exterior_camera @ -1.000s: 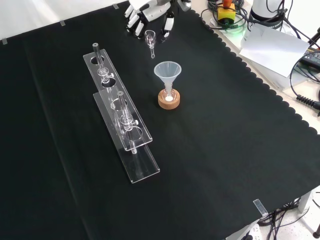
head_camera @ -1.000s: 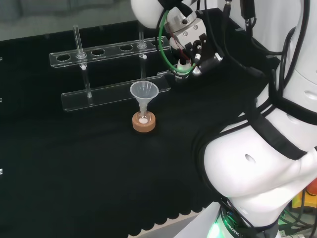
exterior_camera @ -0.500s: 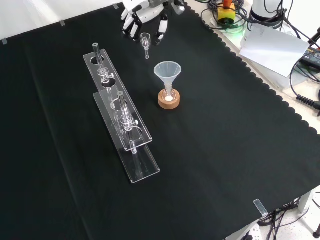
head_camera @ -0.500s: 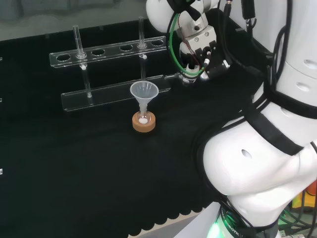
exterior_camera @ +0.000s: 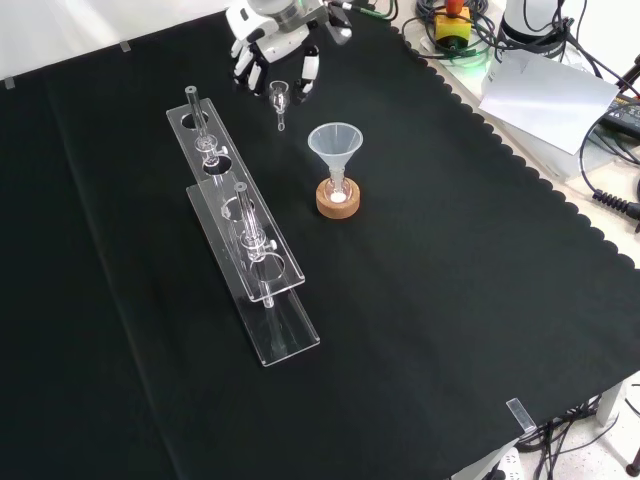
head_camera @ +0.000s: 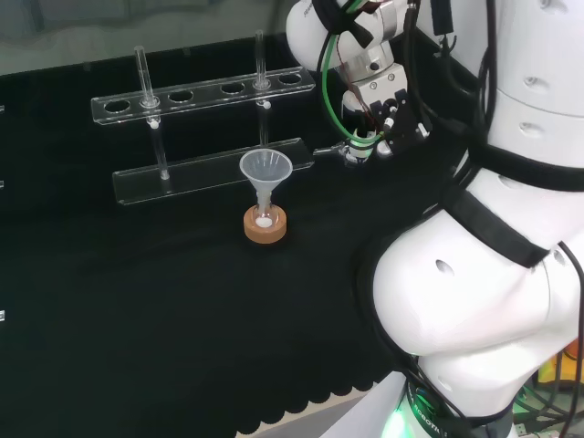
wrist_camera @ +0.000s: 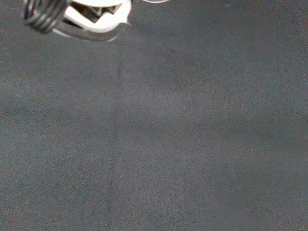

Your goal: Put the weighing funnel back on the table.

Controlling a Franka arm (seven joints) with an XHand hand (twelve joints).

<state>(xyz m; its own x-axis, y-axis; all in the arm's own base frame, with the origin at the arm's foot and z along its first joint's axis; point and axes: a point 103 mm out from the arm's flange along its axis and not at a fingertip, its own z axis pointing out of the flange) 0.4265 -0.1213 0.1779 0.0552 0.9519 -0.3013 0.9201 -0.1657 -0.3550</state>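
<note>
Carried the weighing funnel (exterior_camera: 279, 97) leftward in the front view, nearer the far end of the test-tube rack (exterior_camera: 262, 262); shifted the hand (exterior_camera: 272, 30) rightward and lower in the head view.

Item: weighing funnel (exterior_camera: 279, 98).
- Look: small clear piece, scoop-like cup with short thin stem. Contents: cannot tell.
- State: held, cup end pinched among fingers of my robot hand (exterior_camera: 272, 30), stem free.
- Pose: front view, stem points toward near edge; head view, stem sticks out leftward, roughly level.
- Place: over far end of counter (exterior_camera: 430, 300) in front view. Whether stem tip touches cloth: cannot tell.
</note>
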